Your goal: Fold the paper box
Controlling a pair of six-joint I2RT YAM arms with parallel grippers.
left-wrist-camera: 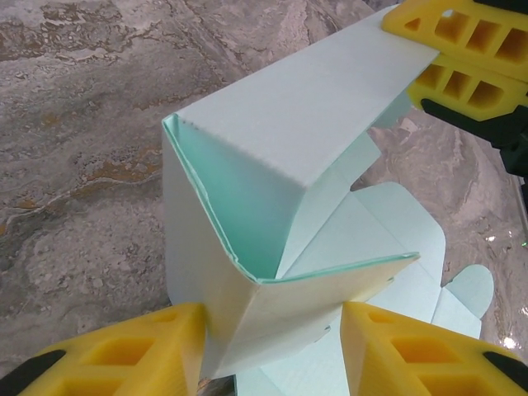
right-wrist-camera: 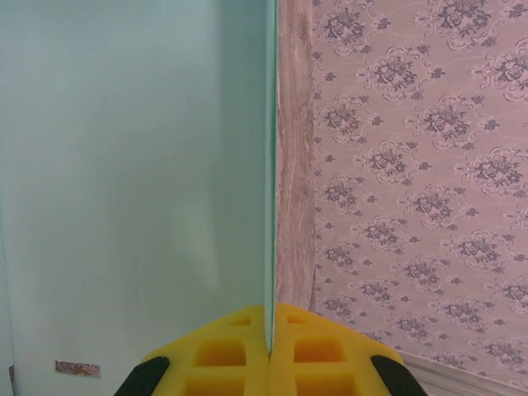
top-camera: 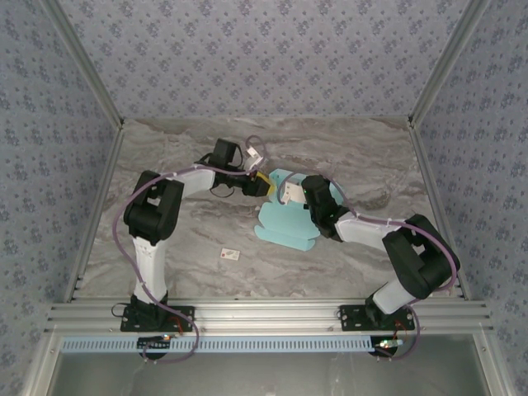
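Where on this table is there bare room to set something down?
Free: the far right corner of the table by the back wall, and the near middle between the arm bases, apart from a small white tag. Crowded: the centre, where the left claw and right claw meet on the paper box.

Qty: 1 paper box (top-camera: 285, 223), mint card. Robot arms: 2, i.e. 1 left arm (top-camera: 153, 210) + 1 right arm (top-camera: 412, 252). Grippers: 2, i.e. left gripper (left-wrist-camera: 272, 346), right gripper (right-wrist-camera: 270, 338). Yellow fingers (left-wrist-camera: 140, 351): 4 total, 2 per gripper. 1 small white tag (top-camera: 230, 255) w/ red mark. 1 marble-look table (top-camera: 181, 247). Wallpapered walls (top-camera: 264, 49): 3.
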